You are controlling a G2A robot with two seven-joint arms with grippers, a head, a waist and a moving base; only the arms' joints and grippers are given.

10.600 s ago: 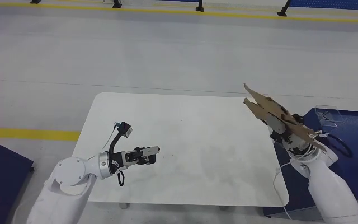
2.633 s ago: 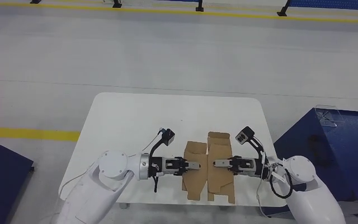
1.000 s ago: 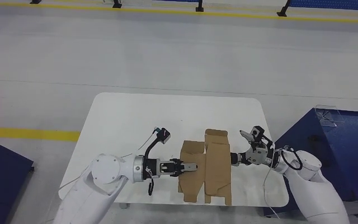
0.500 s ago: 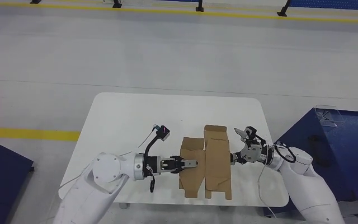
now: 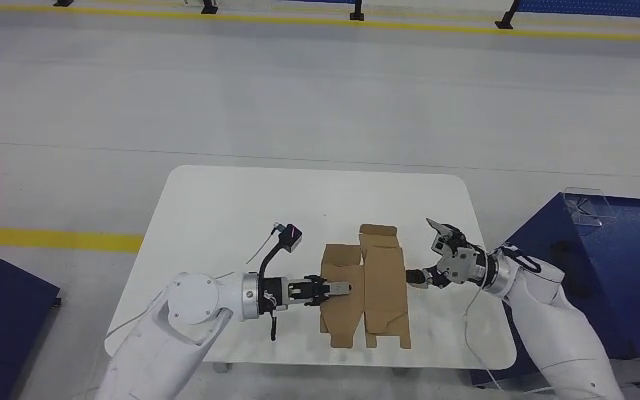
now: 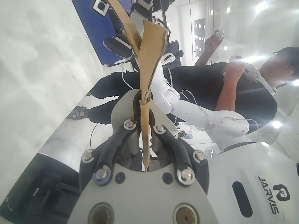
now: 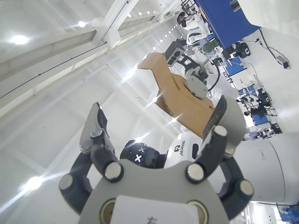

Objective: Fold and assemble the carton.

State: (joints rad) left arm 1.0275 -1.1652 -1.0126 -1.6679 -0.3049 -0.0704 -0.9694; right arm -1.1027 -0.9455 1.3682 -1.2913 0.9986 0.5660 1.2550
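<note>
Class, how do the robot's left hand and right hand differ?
The left hand is shut, pinching an edge of the carton; the right hand is open, holding nothing. The left hand is at one side of the carton, the right hand at the opposite side. Both face the carton.

Carton flanked on both sides
Seen from above, the carton (image 5: pixel 365 285) has the left gripper (image 5: pixel 343 289) clamped on it at 9 o'clock and the right gripper (image 5: pixel 412 277), jaws apart, just beside it at 3. Broad tabletop (image 5: pixel 250 205) lies open at 12, a narrow strip at 6.
</note>
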